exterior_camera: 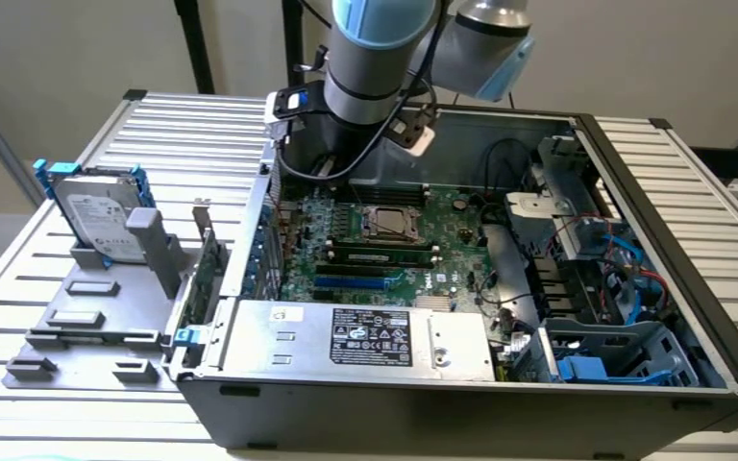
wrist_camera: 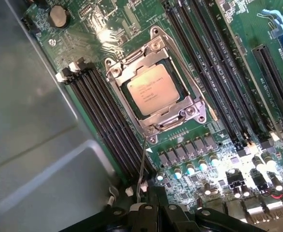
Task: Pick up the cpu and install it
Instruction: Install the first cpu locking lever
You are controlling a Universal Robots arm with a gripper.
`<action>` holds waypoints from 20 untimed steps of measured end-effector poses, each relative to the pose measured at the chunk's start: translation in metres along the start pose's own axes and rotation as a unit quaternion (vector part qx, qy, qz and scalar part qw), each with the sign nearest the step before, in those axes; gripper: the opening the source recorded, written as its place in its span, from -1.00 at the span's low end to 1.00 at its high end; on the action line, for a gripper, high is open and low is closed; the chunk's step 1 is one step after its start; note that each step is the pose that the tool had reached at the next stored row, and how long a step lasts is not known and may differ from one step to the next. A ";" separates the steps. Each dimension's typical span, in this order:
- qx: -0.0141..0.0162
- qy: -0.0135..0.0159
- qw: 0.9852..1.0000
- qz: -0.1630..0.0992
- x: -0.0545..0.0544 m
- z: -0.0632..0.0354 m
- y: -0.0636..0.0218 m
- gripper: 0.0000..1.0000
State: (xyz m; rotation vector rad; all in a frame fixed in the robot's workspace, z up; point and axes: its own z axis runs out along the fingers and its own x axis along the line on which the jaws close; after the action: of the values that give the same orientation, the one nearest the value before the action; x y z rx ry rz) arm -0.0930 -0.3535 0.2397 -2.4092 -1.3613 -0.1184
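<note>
CPU (exterior_camera: 388, 223), ext view: seated in the socket mid-motherboard (exterior_camera: 453, 216), inside the open PC case (exterior_camera: 472, 413), nearer the far wall than the PSU (exterior_camera: 356, 336) at the case's near edge. My arm (exterior_camera: 369, 58) hangs over the board's far edge. Wrist view: CPU (wrist_camera: 152, 89) lies flat in the metal socket frame (wrist_camera: 116, 72), btwn two banks of RAM slots (wrist_camera: 103, 121). My gripper (wrist_camera: 153, 215) is apart from the chip, fingers closed tight.

cpu (wrist_camera: 151, 90) open above, memory slots (wrist_camera: 105, 123) flanking
</note>
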 end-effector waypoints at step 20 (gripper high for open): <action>0.020 0.037 0.998 0.036 -0.004 -0.0002 -0.0036 -0.79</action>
State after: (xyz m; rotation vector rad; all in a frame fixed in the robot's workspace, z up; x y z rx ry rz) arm -0.0985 -0.3555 0.2398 -2.3916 -1.2317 -0.1591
